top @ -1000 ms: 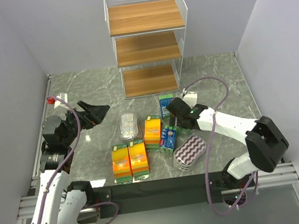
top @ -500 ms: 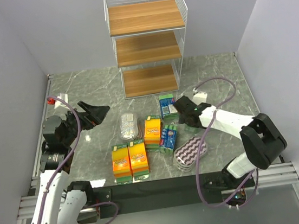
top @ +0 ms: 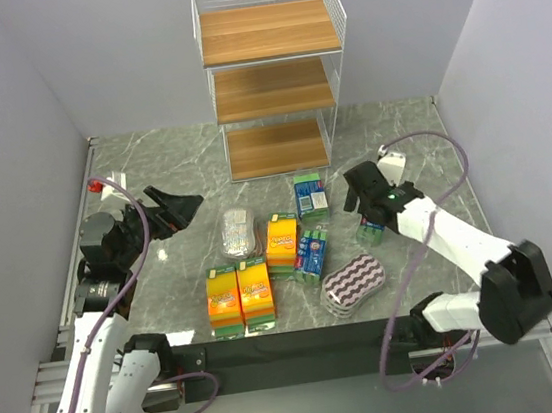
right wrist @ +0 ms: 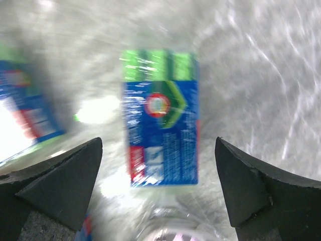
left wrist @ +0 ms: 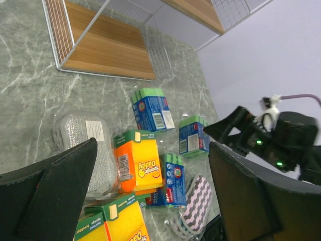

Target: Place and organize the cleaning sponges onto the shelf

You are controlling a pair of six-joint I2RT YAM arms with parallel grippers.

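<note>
Pale lilac walls close in a grey-green marble-patterned table [top: 398,131]. At its far edge stands the tall white wire shelf [top: 270,31] with three brown wooden tiers. The cleaning sponges all lie on the table in front of it, between the two arms.

The left gripper [left wrist: 153,145] hangs over the left side of the table with its black fingers spread wide and nothing between them. It points toward the cluster of packs. The right gripper [right wrist: 158,140] is also spread wide and holds nothing. It sits above a blue-green pack [top: 369,232] that lies flat on the marble, though the wrist view is blurred.

Nearest the arms lie the oval purple-white wavy-striped sponge [top: 353,282] and two orange-yellow packs [top: 224,302] [top: 257,294] side by side and touching. Behind them are the oval silvery-grey sponge in clear wrap [top: 238,233], a third orange-yellow pack [top: 282,240] and a second blue-green pack [top: 311,255] just beside it. A third blue-green pack [top: 309,194] lies closest to the shelf's bottom tier.
</note>
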